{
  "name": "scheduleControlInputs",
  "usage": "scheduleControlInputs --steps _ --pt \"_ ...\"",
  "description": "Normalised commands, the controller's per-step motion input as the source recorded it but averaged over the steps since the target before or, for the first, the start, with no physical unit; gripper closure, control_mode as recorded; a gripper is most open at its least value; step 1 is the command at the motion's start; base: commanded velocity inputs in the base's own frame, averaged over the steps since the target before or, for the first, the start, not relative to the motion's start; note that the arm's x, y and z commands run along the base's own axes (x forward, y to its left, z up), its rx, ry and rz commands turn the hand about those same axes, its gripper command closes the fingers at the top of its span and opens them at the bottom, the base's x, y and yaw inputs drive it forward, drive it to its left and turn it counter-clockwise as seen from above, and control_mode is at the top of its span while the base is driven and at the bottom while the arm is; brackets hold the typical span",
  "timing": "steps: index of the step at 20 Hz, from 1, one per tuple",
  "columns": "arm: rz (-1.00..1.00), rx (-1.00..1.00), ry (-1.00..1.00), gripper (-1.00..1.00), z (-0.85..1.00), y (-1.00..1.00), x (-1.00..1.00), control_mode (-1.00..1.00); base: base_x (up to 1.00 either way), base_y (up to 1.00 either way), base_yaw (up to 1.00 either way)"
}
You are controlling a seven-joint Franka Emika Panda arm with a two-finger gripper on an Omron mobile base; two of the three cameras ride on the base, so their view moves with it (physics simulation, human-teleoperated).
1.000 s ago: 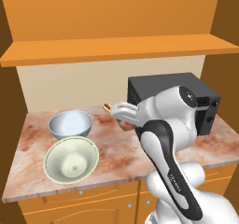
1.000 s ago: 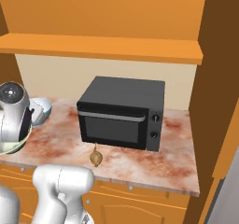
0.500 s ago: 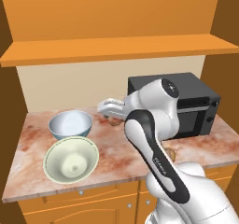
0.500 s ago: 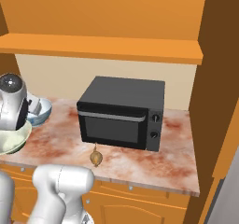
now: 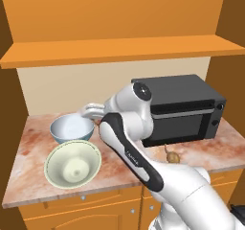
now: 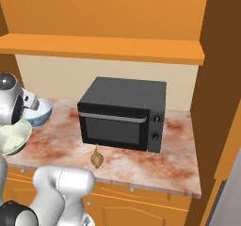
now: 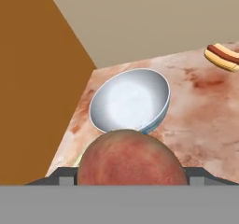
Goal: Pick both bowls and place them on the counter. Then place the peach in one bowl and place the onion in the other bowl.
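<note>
Counter point(image 5: 28, 157); gripper point(image 5: 87, 111) clasping peach point(image 7: 132, 157)

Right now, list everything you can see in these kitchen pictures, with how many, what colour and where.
deep white bowl with blue outside: one, on the marbled counter, left rear, empty
wide cream bowl: one, on the counter in front of the white bowl, empty
round reddish-orange peach: one, between the gripper's fingers
golden-brown onion: one, on the counter in front of the microwave
hot dog in a bun: one, on the counter past the white bowl
black microwave: one, on the counter, right of the bowls
reddish-brown marbled counter: one, over orange cabinets
orange wooden shelf: one, above the counter
gripper: one, white, closed on the peach beside the white bowl
</note>
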Motion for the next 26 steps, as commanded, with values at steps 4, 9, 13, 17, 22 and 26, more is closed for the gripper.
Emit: scheduleControlInputs --steps 4,9,13,17,22,26 --pt "0.0 -0.04 0.0 1.0 -0.08 0.17 0.6 -1.0 0.0 0.0 0.0" --pt "0.0 -0.07 0.01 1.0 -0.16 0.26 0.48 -1.0 0.0 0.0 0.0" --pt "0.0 -0.13 0.0 1.0 -0.4 0.33 0.41 -1.0 0.0 0.0 0.0" --pt "0.0 -0.1 0.0 1.0 -0.35 0.23 0.33 -1.0 0.0 0.0 0.0" --pt "0.0 -0.07 -0.01 1.0 -0.24 0.16 0.37 -1.0 0.0 0.0 0.0" --pt "0.0 -0.02 0.0 1.0 -0.08 0.19 0.32 -1.0 0.0 0.0 0.0"
